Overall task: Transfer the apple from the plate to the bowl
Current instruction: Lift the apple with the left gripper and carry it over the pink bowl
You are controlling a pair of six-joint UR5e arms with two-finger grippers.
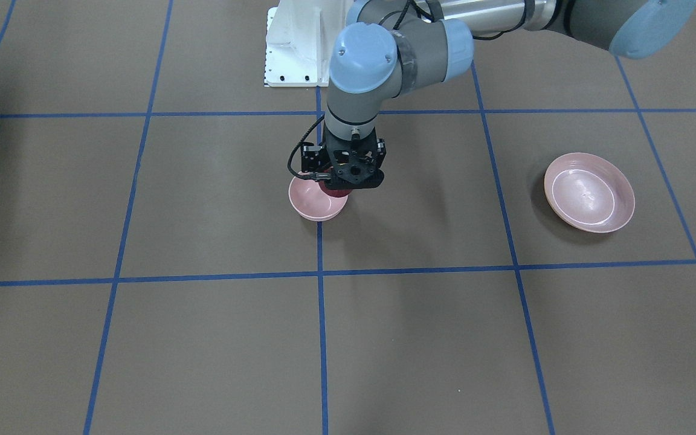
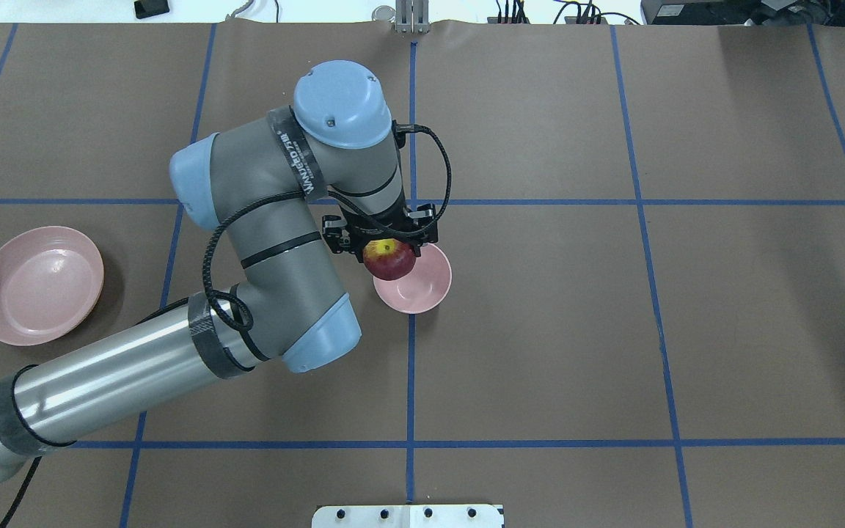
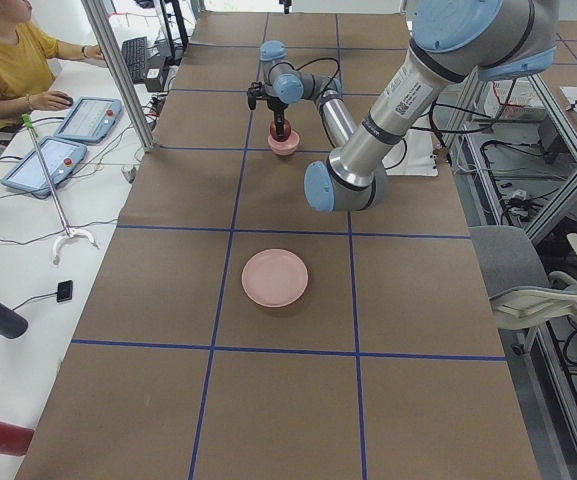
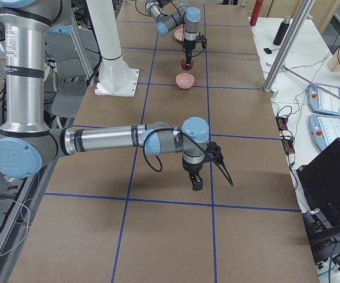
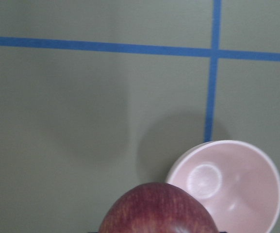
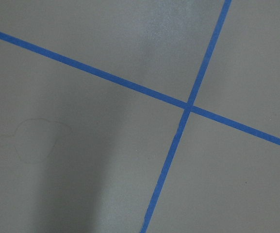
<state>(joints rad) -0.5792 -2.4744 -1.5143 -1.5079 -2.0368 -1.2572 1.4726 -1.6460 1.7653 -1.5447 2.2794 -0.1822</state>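
Gripping apple (image 2: 391,262) in left claw (image 2: 387,249), above upper-left rim of bowl (image 2: 422,290) at mid-frame; plate (image 2: 37,284) far left. Cannot tell whether right claw (image 4: 197,181) open or closed.

Apple (image 2: 390,262) glossy skin; bowl (image 2: 422,287), plate (image 2: 35,287) smooth glazed; table (image 2: 613,330) matt brown.
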